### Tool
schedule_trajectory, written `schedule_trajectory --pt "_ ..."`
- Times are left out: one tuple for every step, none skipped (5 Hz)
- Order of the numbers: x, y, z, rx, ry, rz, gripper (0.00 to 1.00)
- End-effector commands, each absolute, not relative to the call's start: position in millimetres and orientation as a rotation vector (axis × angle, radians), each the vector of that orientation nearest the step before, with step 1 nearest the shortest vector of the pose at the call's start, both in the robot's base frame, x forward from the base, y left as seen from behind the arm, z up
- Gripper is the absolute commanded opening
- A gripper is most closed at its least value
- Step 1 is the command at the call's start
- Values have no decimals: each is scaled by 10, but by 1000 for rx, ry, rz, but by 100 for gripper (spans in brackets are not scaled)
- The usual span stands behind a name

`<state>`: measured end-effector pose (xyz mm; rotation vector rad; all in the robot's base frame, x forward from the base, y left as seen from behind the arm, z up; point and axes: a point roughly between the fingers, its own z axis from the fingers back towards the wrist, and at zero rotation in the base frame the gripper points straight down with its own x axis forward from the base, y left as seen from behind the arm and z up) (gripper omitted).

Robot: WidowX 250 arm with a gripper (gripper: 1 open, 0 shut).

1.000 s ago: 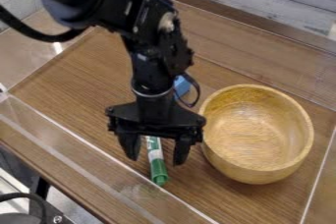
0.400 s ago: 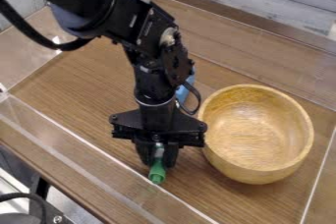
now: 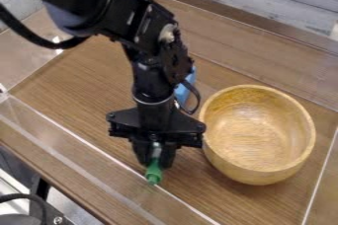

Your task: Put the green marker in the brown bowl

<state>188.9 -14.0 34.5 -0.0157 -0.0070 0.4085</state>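
The green marker (image 3: 154,171) lies on the wooden table just left of the brown bowl (image 3: 258,132), with only its green lower end and a bit of white barrel showing below the fingers. My gripper (image 3: 156,153) points straight down over it, its black fingers drawn together around the marker's barrel. The bowl stands upright and empty, its thick rim a short way right of the gripper. Most of the marker's upper part is hidden behind the gripper.
A small blue object (image 3: 187,89) peeks out behind the arm, near the bowl's left rim. A clear plastic wall (image 3: 79,155) runs along the table's front and left edges, close to the marker.
The fingers, spread wide either side of the marker a second ago, have come together on it. The gripper has stayed at about the same height over the marker.
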Motion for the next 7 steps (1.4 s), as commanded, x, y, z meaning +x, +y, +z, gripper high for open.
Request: schedule_trajectory --pt "1993 -129 495 -26 -61 400 0" --pt "1992 -111 536 -26 -65 399 0" --pt "1996 -91 570 -25 -67 400 0" --pt "1999 -71 604 -25 -69 402 0" --pt "2010 -49 637 -26 -72 405 0" --pt "2021 -28 659 -30 -77 409 0" --pt "2034 -8 685 -34 -81 414 0"
